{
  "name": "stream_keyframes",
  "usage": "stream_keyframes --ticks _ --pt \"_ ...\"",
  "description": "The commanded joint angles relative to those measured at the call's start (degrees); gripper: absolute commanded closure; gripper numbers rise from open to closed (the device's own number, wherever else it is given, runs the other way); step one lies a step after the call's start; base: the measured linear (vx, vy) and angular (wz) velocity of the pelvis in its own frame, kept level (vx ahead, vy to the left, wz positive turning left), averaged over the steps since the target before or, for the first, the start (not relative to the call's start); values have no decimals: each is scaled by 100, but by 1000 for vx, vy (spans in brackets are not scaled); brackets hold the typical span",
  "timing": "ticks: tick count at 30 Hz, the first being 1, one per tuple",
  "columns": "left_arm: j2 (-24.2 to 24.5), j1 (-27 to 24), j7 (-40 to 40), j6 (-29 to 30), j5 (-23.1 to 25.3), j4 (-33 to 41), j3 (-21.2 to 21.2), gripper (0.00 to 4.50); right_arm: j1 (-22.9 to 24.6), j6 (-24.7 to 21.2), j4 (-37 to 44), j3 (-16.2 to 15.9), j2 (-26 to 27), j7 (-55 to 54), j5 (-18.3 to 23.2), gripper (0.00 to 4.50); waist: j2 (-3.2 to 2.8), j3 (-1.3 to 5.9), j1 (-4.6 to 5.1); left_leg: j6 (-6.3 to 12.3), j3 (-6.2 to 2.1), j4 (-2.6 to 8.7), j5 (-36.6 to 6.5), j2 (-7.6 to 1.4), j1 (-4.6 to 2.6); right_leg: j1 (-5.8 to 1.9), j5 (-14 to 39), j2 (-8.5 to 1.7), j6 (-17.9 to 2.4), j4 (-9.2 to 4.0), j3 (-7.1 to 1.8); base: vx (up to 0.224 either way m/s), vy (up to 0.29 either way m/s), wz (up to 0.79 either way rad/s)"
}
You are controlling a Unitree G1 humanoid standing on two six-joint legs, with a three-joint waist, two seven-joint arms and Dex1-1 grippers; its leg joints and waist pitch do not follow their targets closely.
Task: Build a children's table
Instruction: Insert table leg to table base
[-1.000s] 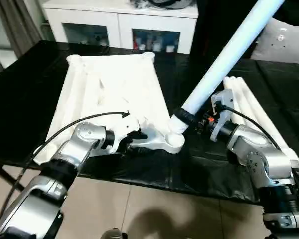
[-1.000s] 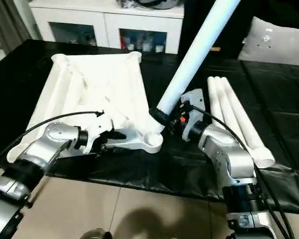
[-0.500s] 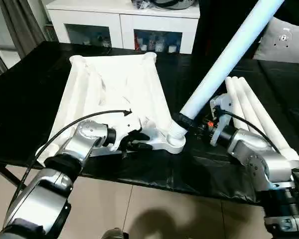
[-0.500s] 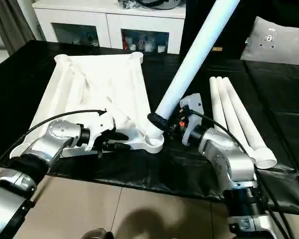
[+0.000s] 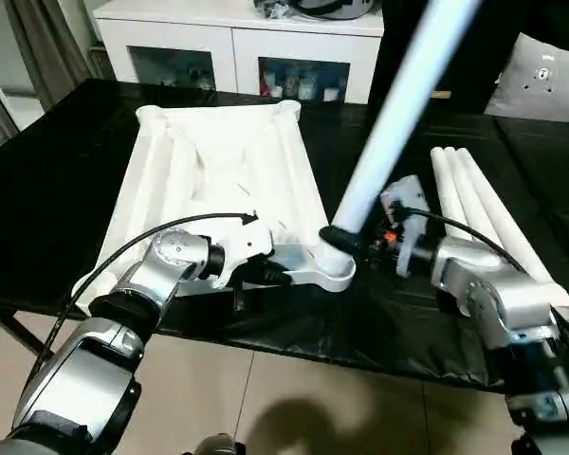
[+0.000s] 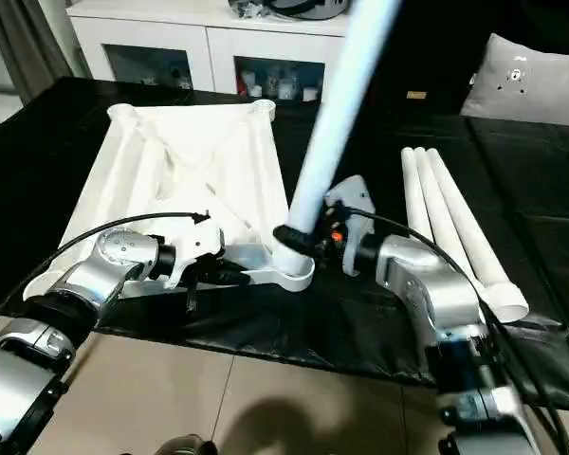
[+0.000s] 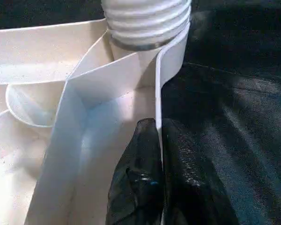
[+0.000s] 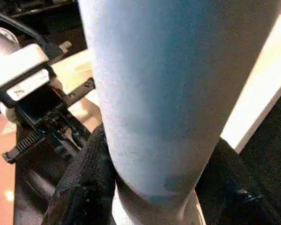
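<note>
Left wrist view: your left gripper (image 7: 158, 140) is pinched tight on the thin side wall of the table top (image 5: 218, 171), one black finger (image 7: 136, 183) on each face of it.
Threaded end: just beyond those fingers you see the ribbed foot of the leg (image 5: 398, 114) sitting in the round corner socket (image 5: 334, 270).
Right wrist view: your right gripper (image 8: 150, 187) is clamped around that leg low on its shaft, a dark pad (image 8: 84, 183) on either side of the tube.
Left arm: from the head camera your left gripper lies low at about 7 o'clock, at the near edge of the top.
Right arm: it comes in from 4 o'clock and meets the leg just above the socket.
Held leg: it leans up and away toward 1 o'clock, its foot at the near right corner of the top.
Table top: you have it lying underside up on the black work table (image 5: 57, 180), ribs showing, running from the middle out to 11 o'clock.
Spare legs: three white tubes (image 5: 484, 209) lie side by side at 3 o'clock, well apart from the top.
Far side: a white cabinet (image 5: 237, 47) with glass doors stands at 12 o'clock behind the work table.
</note>
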State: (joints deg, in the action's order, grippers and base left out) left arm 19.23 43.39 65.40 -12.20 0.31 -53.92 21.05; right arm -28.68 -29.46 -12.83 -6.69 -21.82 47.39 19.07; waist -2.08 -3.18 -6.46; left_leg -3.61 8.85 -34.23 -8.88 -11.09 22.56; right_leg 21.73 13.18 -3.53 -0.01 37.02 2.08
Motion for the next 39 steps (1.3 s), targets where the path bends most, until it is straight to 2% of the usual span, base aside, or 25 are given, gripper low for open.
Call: stream_keyframes --ticks 1,8,9,10,17,24,25,26,27,28,30,31,33,34,35,36,37,39 --pt "12 41 4 12 200 -77 51 450 -222 -76 -126 -109 -88 72 -172 261 68 428 -5 -16 7 369 -937 -167 -124 -247 1 -427 -1383 -430 -201 0 0 0" --pt "19 46 74 -48 294 -67 73 450 -380 -232 -325 -299 -222 271 -307 261 80 418 -10 27 17 369 -974 -174 -128 -245 138 -433 -1362 -446 -206 0 0 0" --pt "23 45 98 -64 301 -46 81 450 -391 -219 -370 -324 -228 294 -320 261 99 417 -9 30 19 370 -973 -178 -131 -242 136 -436 -1363 -448 -208 0 0 0" --pt "26 44 117 -75 307 -29 88 450 -399 -203 -403 -341 -231 309 -330 261 88 418 -12 31 19 369 -969 -178 -131 -238 129 -437 -1370 -445 -208 0 0 0" --pt "-17 26 318 -18 238 289 46 450 -460 -131 -775 -337 -121 374 -357 261 99 418 -9 50 25 369 -965 -178 -129 -230 124 -438 -1396 -443 -203 0 0 0" --pt "-13 17 420 44 218 397 17 450 -381 -89 -1169 -42 -25 456 -165 261 100 419 -11 69 31 368 -982 -183 -126 -231 92 -439 -1440 -441 -202 0 0 0" --pt "-11 14 418 51 215 403 11 450 -363 -89 -1195 -9 -20 466 -142 261 54 423 -22 60 21 367 -983 -185 -127 -230 87 -445 -1443 -435 -200 0 0 0" --pt "-6 10 396 65 217 412 -7 450 -301 -84 -1271 96 -3 485 -64 261 82 426 -15 68 27 367 -985 -185 -124 -240 -1 -438 -1466 -435 -198 0 0 0" --pt "0 10 362 89 225 409 -34 450 -195 -65 -1381 280 35 481 78 261 52 426 -27 70 21 367 -983 -187 -124 -238 -19 -446 -1473 -432 -198 0 0 0" --pt "0 8 348 107 222 411 -53 450 -136 -25 -1438 380 59 473 149 261 37 436 -33 73 23 360 -999 -193 -131 -235 -66 -453 -1496 -433 -198 0 0 0" --pt "-9 -5 308 140 198 419 -99 450 -20 82 -1506 519 91 461 245 262 43 438 -43 78 21 366 -1017 -197 -130 -239 -143 -449 -1522 -434 -192 0 0 0" --pt "-18 -11 279 154 188 412 -121 450 62 159 -1510 547 95 433 245 262 27 433 -42 77 16 367 -1020 -190 -121 -240 -167 -437 -1534 -424 -186 0 0 0" --pt "-26 -15 238 156 187 398 -137 450 145 235 -1490 567 100 407 237 262 39 430 -45 69 18 374 -1077 -192 -134 -238 -78 -440 -1534 -442 -183 0 0 0" --pt "-47 -16 110 134 206 345 -164 450 351 435 -1323 633 140 328 229 262 -11 425 -51 43 12 376 -1141 -194 -134 -229 -13 -442 -1522 -448 -187 0 0 0" --pt "-57 -17 64 130 206 324 -178 450 442 535 -1230 658 158 277 218 262 14 422 -59 29 12 382 -1211 -202 -141 -227 31 -452 -1492 -462 -196 0 0 0" --pt "-64 -19 29 127 208 314 -190 450 526 664 -1161 644 159 227 145 262 -5 425 -69 18 4 387 -1217 -201 -143 -231 40 -451 -1481 -459 -194 0 0 0" --pt "-66 -20 24 129 207 314 -194 450 544 701 -1149 640 160 216 118 262 13 420 -66 4 1 397 -1238 -197 -139 -232 62 -445 -1462 -464 -192 0 0 0" --pt "-79 -29 -8 137 213 305 -205 450 709 989 -1041 482 130 118 -161 262 -32 404 -61 -58 -8 412 -1407 -196 -143 -212 298 -444 -1416 -491 -193 0 0 0"
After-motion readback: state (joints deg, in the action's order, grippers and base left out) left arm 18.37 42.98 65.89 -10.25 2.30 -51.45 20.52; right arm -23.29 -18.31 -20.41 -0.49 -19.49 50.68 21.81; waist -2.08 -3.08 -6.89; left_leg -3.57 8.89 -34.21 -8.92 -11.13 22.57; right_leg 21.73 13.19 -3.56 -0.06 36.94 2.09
